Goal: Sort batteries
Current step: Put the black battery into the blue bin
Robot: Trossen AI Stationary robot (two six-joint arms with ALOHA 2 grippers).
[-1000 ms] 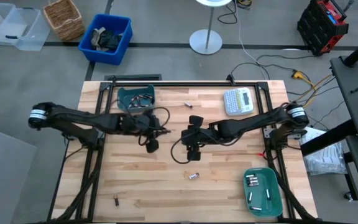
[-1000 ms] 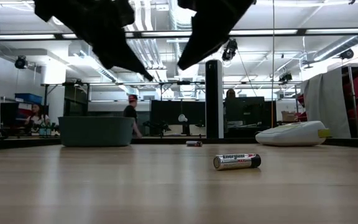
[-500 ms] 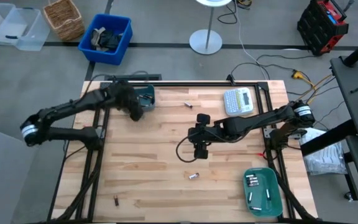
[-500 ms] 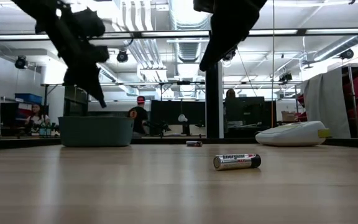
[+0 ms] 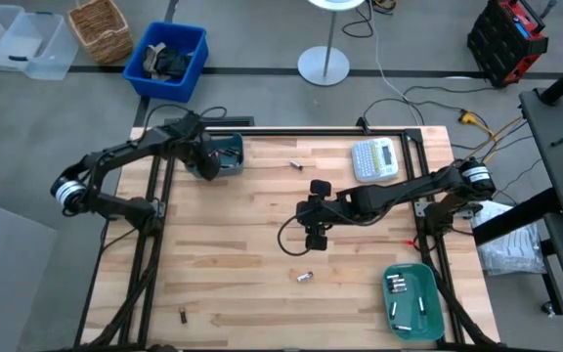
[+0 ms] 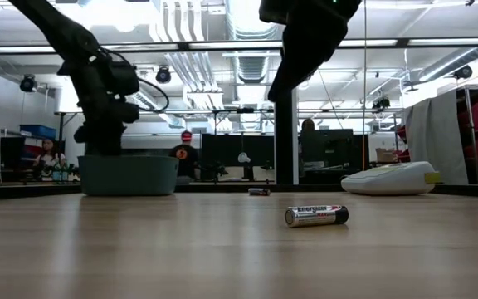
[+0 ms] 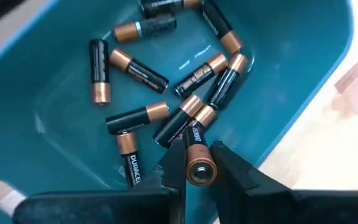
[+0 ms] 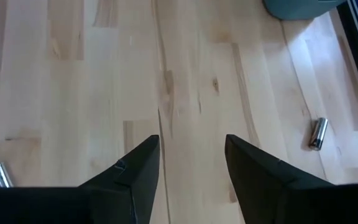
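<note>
The left end effector (image 7: 194, 163) is clamped on a black-and-copper battery (image 7: 196, 155), held end-down over the dark teal bin (image 5: 227, 149) at the desk's (image 5: 242, 284) eleven o'clock corner. That bin already holds the other copper-topped cells (image 7: 138, 70), so this one looks ready to join its kind. The bin's walls are low and nothing crowds its rim.

The right end effector (image 8: 190, 163) hangs with fingers spread, holding nothing, near desk centre. A silvery battery (image 5: 304, 277) lies toward six o'clock of it on bare wood with free room all round. The silvery cells sit in the green tray (image 5: 428, 293) at five o'clock. A small battery (image 5: 297, 164) lies at twelve o'clock and, possibly, another dark one (image 5: 182, 315) at seven o'clock.
</note>
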